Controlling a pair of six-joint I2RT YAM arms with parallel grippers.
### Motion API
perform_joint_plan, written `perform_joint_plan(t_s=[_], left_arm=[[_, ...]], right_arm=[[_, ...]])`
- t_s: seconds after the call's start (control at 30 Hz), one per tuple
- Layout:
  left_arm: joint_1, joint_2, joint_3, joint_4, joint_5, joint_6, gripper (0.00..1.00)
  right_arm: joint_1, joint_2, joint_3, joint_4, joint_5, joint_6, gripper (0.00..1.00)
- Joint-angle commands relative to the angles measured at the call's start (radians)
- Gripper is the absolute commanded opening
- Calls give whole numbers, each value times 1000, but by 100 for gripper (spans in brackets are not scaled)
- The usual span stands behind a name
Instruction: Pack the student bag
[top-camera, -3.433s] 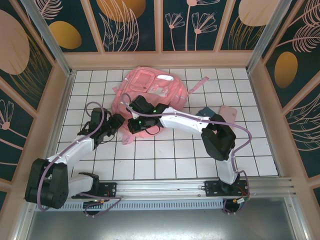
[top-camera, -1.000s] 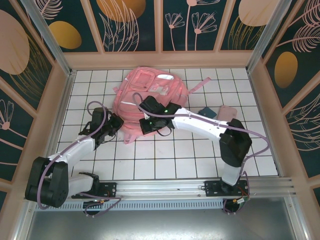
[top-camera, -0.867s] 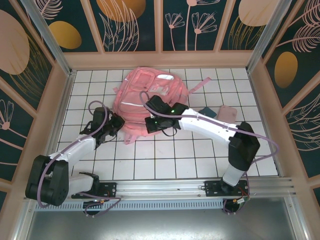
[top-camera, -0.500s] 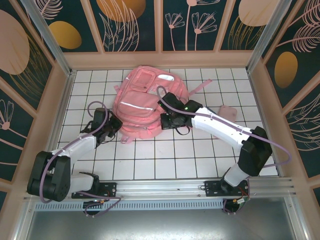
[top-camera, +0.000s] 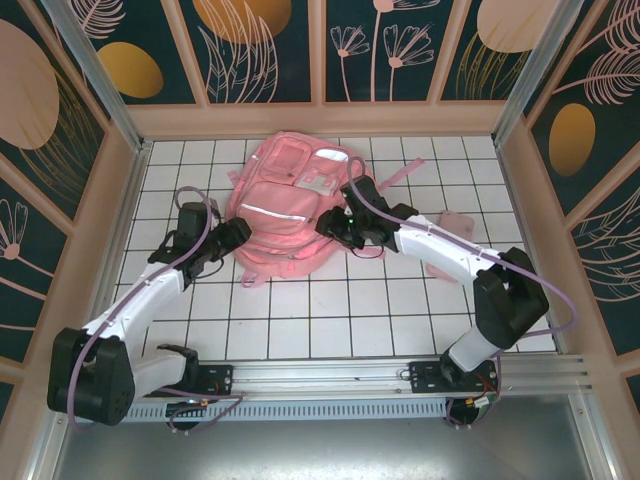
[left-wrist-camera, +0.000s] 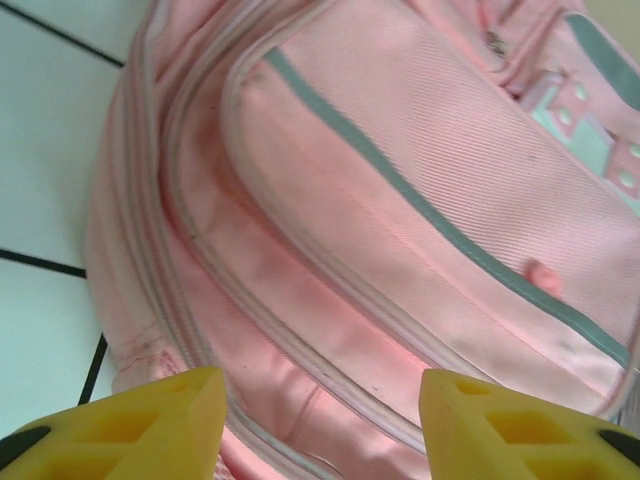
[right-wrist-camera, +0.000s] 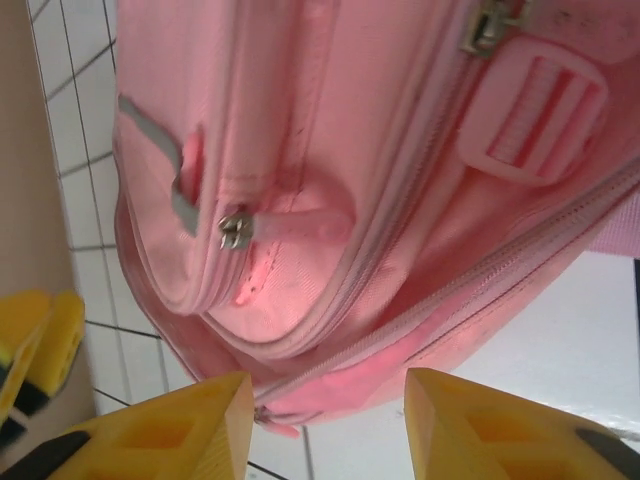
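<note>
With the bag (top-camera: 285, 205) flat on the tabletop (top-camera: 330, 320) just ahead of both sets of jaws, each spread and empty, I judge the right jaws should centre on the zip pull (right-wrist-camera: 233, 231) ahead of them before pinching, while the left jaws pin the fabric.

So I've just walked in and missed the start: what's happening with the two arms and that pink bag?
Two robot arms are working at a pink backpack that lies flat on the tiled table. The left gripper sits at its left edge and the right gripper at its right side, both open and holding nothing. One zip seen from the right wrist camera looks partly open, but packing seems not to have begun.
</note>
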Motion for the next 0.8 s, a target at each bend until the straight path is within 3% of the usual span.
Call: perform_joint_plan(t_s=[0.0, 0.2, 0.43, 0.77], left_arm=[[2, -37, 35, -84, 64, 174, 57], [-50, -46, 73, -88, 164, 316, 65], [-179, 46, 173, -176, 110, 462, 68], [-239, 237, 280, -352, 9, 693, 66]], right_arm=[[-2, 24, -33, 86, -60, 195, 44], [-13, 27, -102, 130, -66, 364, 46], [-25, 81, -116, 289, -146, 395, 48], [-80, 198, -22, 331, -217, 260, 12]])
